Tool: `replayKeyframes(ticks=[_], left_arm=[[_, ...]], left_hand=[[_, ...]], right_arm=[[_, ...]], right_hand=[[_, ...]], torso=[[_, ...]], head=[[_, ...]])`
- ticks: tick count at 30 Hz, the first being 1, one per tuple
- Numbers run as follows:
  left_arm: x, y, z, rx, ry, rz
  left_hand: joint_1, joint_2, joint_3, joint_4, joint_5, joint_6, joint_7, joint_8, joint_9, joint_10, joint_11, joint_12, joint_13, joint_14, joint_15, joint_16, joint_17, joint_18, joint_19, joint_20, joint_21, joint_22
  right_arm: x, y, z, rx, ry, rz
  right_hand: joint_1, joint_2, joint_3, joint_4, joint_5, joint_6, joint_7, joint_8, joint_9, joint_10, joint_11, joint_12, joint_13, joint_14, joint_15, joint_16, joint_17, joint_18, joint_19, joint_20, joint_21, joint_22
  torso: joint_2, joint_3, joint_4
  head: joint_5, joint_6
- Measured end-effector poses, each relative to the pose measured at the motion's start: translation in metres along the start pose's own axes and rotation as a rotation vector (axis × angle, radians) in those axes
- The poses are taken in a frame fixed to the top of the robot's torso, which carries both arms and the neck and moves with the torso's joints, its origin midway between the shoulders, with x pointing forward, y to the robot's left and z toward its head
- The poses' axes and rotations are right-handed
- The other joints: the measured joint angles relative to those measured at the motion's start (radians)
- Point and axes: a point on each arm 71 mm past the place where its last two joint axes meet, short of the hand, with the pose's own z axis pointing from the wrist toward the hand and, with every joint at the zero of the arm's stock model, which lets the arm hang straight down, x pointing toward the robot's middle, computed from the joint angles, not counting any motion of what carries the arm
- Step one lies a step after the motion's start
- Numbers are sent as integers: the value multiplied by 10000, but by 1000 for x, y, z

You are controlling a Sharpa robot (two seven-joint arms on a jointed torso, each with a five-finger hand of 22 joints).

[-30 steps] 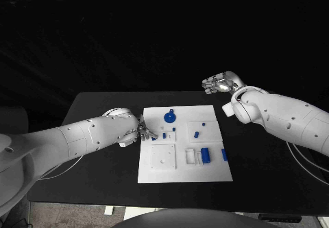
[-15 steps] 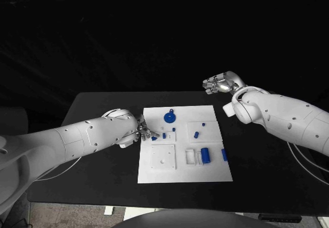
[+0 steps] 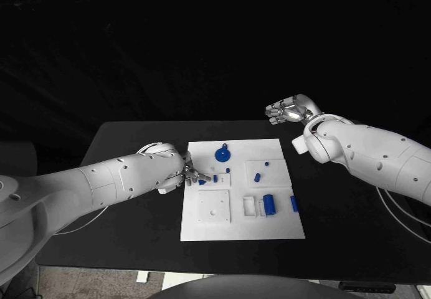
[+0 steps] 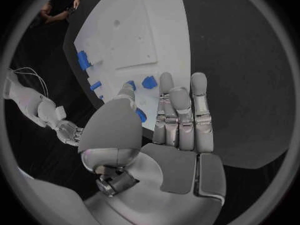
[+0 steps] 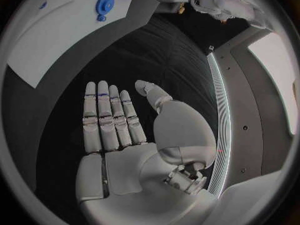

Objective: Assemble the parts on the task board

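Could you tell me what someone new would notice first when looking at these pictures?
The white task board in the middle of the black table, dotted with small blue parts, such as the round blue part near its far edge. The left hand reaches over the board's left edge, while the right hand hangs open beyond the far right corner.

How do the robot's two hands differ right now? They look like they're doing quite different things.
The left hand is low at the task board's left edge, fingers reaching toward small blue parts; the right hand is raised beyond the board's far corner, away from any part. The left hand's fingers are over the board; the right hand's are over bare black table. Both are silver, open and hold nothing.
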Motion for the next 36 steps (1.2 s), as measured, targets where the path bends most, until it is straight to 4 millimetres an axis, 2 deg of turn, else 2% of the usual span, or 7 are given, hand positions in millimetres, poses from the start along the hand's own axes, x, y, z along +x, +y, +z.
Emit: replayKeyframes(ticks=[5, 9, 21, 22, 23, 28, 36], left_arm=[[1, -3, 2, -82, 53, 155], [1, -6, 4, -132, 77, 242], [2, -8, 7, -268, 49, 348], [3, -9, 7, -269, 50, 351], [3, -9, 8, -271, 50, 353], [4, -10, 9, -287, 48, 366], [4, -10, 9, -305, 78, 394]], left_hand=[[36, 231, 36, -36, 0, 58, -57, 203, -53, 0, 0, 0, 57, 38, -37, 10, 14, 0, 38, 33, 0, -1], [50, 559, 73, -195, 0, 199, -183, 405, -31, 0, -1, 103, 108, 90, -89, 75, 42, 1, 72, -1, 0, -1], [47, 1509, -395, -1421, 0, 258, -353, 1804, 571, -27, -101, 730, 333, 214, -211, 425, 196, 1, 218, -76, 191, -3], [49, 1687, -565, -1690, 0, 180, -424, 2068, 663, -36, -110, 837, 341, 216, -214, 426, 219, 0, 218, -76, 261, -3], [80, 1741, -617, -1809, 0, 145, -418, 2166, 687, -36, -110, 856, 341, 216, -214, 454, 225, 0, 218, -76, 271, -3], [249, 1910, -790, -2225, 0, 98, -440, 2499, 715, -1, -145, 983, 341, 216, -214, 540, 321, 0, 218, -75, 390, -3], [535, 1856, -786, -2557, 0, 98, -440, 2615, 698, 0, -146, 1128, 330, 291, -214, 696, 511, 0, 215, -72, 426, -4]], right_arm=[[1, 1, 0, -12, 16, 8], [1, 1, 0, -17, 23, 12], [2, 2, 0, -33, 45, 23], [2, 2, 0, -34, 47, 24], [3, 2, 0, -36, 50, 25], [3, 2, 0, -44, 61, 30], [3, 2, 0, -51, 70, 35]], right_hand=[[0, 0, 0, 0, 0, 0, 0, 0, 0, 0, 0, 0, 1, 0, 0, 0, 0, 0, 0, 0, 0, 0], [0, 0, 0, 0, 0, 0, 0, 0, 0, 0, 0, 0, 0, 0, 0, 0, 0, 0, 0, 0, 0, 0], [0, 0, 0, 0, 0, 0, 0, 0, 0, 0, 0, 0, 0, 0, 0, 0, 0, 0, 0, 0, 0, 0], [0, 0, 0, 0, 0, 0, 0, 0, 0, 0, 0, 0, 1, 0, 0, 0, 1, 1, 0, 0, 0, 0], [0, 0, 0, 0, 0, 0, 0, 0, 0, 0, 0, 0, 0, 0, 0, 0, 1, 0, 0, 0, 0, 0], [0, 0, 0, 0, 0, 0, 0, 0, 0, 0, 0, 0, 0, 0, 0, 0, 1, 0, 0, 0, 0, 0], [0, 0, 0, 0, 0, 0, 0, 0, 0, 0, 0, 0, 0, 0, 0, 0, 0, 0, 0, 0, 0, 0]], torso=[[8, -5, -1], [12, -5, -5], [10, 7, 2], [8, 7, 2], [6, 7, 0], [-4, 8, -1], [-8, 10, 8]], head=[[-8, -15], [-17, -28], [-54, -83], [-58, -85], [-59, -92], [-66, -114], [-92, -138]])
